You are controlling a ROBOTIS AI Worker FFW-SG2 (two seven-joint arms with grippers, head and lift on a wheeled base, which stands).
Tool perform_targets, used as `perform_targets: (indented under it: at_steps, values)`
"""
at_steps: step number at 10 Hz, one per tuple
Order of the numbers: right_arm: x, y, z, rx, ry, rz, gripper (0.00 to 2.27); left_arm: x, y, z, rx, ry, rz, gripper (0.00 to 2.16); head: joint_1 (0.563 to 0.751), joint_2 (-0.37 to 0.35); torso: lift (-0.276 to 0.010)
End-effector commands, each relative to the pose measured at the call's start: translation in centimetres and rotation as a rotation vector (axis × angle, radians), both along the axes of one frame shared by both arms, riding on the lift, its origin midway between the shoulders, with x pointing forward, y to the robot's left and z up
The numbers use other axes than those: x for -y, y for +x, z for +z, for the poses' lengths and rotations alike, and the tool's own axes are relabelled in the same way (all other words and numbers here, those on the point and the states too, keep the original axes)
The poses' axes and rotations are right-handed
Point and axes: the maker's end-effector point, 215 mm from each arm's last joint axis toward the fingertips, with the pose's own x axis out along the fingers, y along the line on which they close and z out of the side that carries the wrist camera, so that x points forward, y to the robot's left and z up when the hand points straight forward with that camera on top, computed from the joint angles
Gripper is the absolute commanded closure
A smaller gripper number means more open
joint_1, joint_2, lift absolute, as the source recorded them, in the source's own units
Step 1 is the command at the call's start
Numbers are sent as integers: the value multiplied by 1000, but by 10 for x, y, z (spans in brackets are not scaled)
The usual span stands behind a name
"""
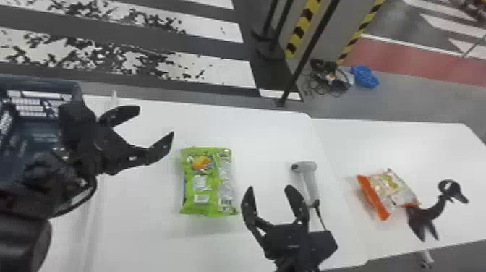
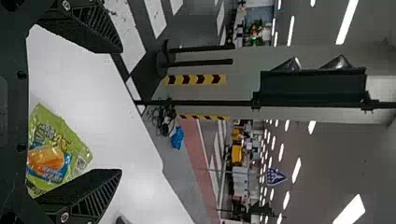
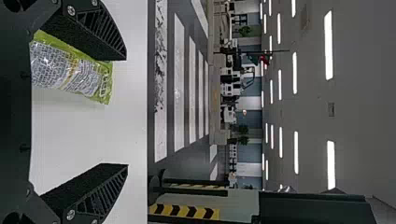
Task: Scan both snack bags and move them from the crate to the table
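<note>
My left pincer (image 1: 155, 121) and right pincer (image 1: 269, 187) are wide open and empty, green bag (image 1: 206, 181) between them on the surface (image 1: 267, 144), probably awaiting the scanner (image 1: 310, 179), orange bag (image 1: 388, 191) beyond, likely done.

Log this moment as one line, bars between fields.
left gripper open, empty | right gripper open, empty | green snack bag, orange-trimmed snack bag on table | scanner between bags | crate at left
</note>
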Motion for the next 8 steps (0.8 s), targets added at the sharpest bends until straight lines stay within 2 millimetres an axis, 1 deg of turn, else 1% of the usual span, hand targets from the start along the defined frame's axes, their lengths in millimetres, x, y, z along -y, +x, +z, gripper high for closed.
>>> perform_targets:
  at_steps: [1,2,3,4,5,6,7,8]
  values:
    - [-2,0,3,5,1,3,117,-46,-6,23,55,-13,96,87,695,-254,-37]
    - [-5,2,7,14,4,7,117,-73,-10,30,76,-5,153,87,695,-234,-37]
    - [-9,4,11,21,8,15,130,-103,-18,36,81,-25,209,90,695,-188,-37]
    - [-16,7,15,28,6,28,232,-132,-25,38,85,-34,261,90,695,-147,-37]
    - [-23,11,17,26,4,46,417,-155,-33,38,84,-38,301,100,695,-102,-37]
    - [-32,16,18,22,-8,67,724,-173,-41,39,87,-49,332,103,695,-57,-37]
    - [-44,19,14,0,-18,103,1237,-193,-49,40,92,-49,368,103,695,-37,-37]
    - [-54,25,2,-51,-26,134,1794,-207,-56,40,92,-54,390,103,695,6,-37]
